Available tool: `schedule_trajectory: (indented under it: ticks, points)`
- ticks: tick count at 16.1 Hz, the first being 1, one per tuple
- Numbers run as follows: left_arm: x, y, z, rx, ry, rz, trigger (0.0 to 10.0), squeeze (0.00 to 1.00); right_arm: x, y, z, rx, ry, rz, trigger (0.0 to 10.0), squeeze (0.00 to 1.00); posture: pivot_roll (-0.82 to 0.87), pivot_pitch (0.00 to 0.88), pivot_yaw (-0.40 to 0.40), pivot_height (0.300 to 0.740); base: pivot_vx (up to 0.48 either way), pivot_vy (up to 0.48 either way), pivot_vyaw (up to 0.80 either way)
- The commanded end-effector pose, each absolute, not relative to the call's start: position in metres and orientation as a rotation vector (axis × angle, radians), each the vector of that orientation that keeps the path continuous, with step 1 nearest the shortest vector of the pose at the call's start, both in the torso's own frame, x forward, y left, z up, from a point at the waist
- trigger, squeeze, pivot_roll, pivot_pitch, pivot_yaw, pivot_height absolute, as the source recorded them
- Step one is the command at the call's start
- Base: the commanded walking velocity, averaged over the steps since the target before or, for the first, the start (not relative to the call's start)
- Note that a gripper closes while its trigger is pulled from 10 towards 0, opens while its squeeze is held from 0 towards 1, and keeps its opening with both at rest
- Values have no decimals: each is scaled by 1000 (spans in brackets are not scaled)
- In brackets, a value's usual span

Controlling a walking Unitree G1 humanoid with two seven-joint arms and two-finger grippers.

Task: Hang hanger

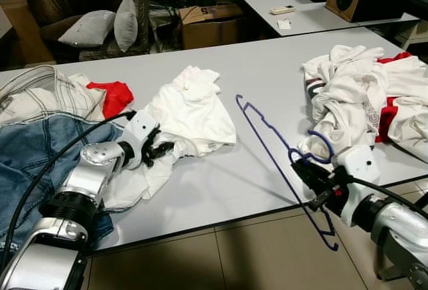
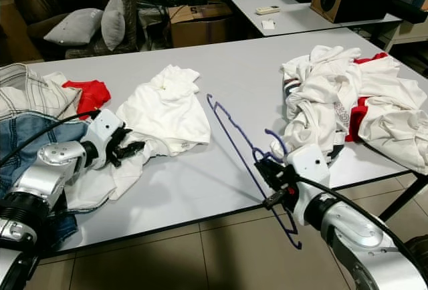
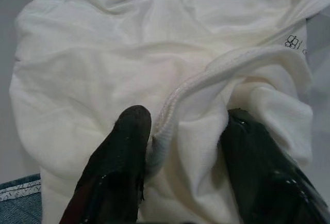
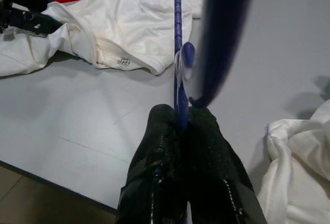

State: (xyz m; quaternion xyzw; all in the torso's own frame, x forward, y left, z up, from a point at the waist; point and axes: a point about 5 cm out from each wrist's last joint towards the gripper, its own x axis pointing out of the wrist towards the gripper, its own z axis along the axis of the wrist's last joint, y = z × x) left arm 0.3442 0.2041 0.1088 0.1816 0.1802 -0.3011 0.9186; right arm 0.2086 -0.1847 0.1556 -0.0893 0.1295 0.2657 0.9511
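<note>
We hold the hanger in our right tool, fingers clamped on its thin wire near the hook, so that it stands tilted above the near edge of the table, one end reaching toward the white shirt. Our left tool rests on that shirt's hem, fingers apart around a fold of cloth, likely to open it for the hanger. The hanger is slim, dark blue, notched at its shoulders.
</note>
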Motion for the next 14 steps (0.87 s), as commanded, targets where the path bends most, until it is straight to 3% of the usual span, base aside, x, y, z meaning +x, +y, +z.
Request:
schedule_trajectory:
  ticks: [1,10,14]
  points:
    - [345,205,111,358,359,-621,0,0,208,-183,161,-202,240,553,10000,0,8,0,74,740,0,0,0]
    - [351,197,125,305,287,-648,0,0,208,-180,158,-203,239,553,10000,0,12,0,85,740,0,0,0]
    - [368,187,157,287,141,-624,0,0,218,-189,163,-218,184,452,10000,0,16,0,86,740,0,0,0]
